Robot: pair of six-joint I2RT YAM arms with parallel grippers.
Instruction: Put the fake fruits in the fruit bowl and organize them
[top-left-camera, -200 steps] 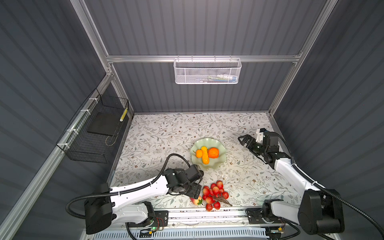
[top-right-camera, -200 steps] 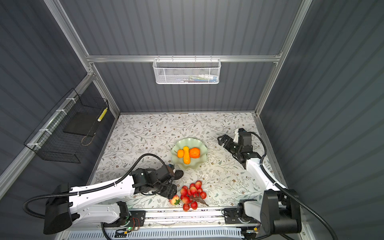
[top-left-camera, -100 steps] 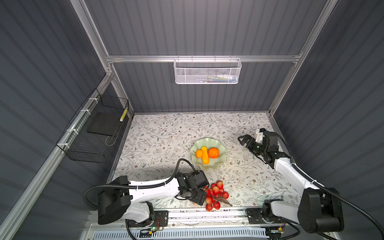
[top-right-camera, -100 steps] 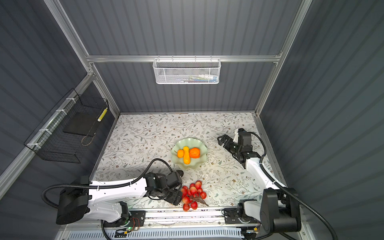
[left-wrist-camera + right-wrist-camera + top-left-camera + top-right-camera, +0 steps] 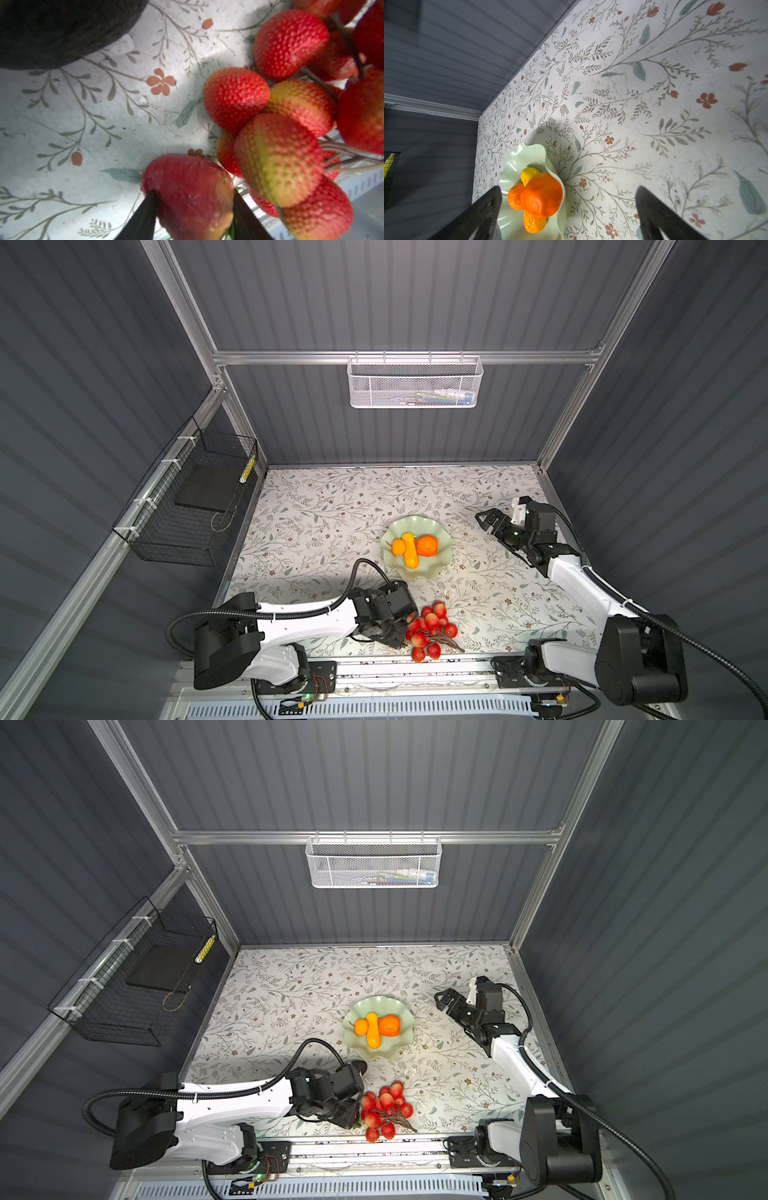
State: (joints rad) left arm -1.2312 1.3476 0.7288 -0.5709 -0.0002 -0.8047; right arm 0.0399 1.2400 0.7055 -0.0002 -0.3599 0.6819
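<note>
In the left wrist view, my left gripper (image 5: 193, 191) is shut on the red strawberry (image 5: 187, 199), one black finger (image 5: 145, 216) pressed against each side. The twiggy red-berry bunch (image 5: 278, 158) lies right beside it on the table, near the front edge (image 5: 430, 626). A black oval (image 5: 360, 1065) rests behind the left wrist. The mint fruit bowl (image 5: 440, 562) holds two orange round fruits (image 5: 427, 545) (image 5: 398, 546) and a yellow-orange elongated one (image 5: 409, 556). To the right of the bowl, my right gripper (image 5: 484, 518) (image 5: 569, 189) hangs open and empty.
A white mesh basket (image 5: 415, 383) hangs on the back wall. On the left wall hangs a black wire basket (image 5: 191, 506). The metal rail (image 5: 415, 668) runs along the front edge, just in front of the berries.
My left gripper dropped toward the front edge beside the berry bunch and closed its jaws on the strawberry. The right arm has not moved.
</note>
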